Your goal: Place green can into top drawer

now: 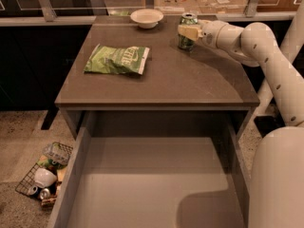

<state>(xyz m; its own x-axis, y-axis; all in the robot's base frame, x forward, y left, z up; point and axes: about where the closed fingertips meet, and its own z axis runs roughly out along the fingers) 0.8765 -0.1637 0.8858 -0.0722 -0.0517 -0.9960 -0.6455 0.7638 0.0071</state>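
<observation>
gripper [186, 31] is clasping the green can [184, 42] from the right, near the back edge of the counter [190, 82] towards its right corner. one pale finger [190, 31] is lying across the can's front and the other is hiding behind it. the can is standing upright, probably so that it is easy to carry level. whether its base is touching the counter or hanging just above it is hard to tell. the top drawer [152, 184] is standing wide open below the front edge, ready to take the can; its near end is running out of view. the crisp bag [116, 60] is lying towards the left edge and the bowl [147, 17] is sitting at the back edge, both apart from the can.
</observation>
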